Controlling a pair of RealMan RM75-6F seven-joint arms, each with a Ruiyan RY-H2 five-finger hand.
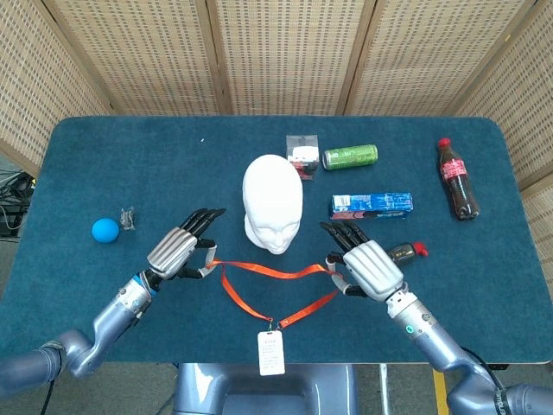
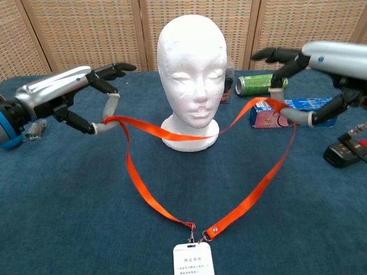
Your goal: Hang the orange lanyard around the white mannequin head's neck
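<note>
Each robot hand, left (image 2: 69, 97) and right (image 2: 321, 69), pinched the orange lanyard (image 2: 189, 172), stretching its loop in front of the white mannequin head (image 2: 191, 69) (upright at the desk (image 1: 130, 164) centre); its badge (image 2: 192, 260) lay at the near edge.

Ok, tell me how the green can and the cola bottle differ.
The green can is short, metal and lies crosswise behind the white head; the cola bottle is longer, dark, red-capped and red-labelled, and lies pointing away near the table's right edge. The can sits nearer the middle. Both lie on their sides, untouched.
</note>
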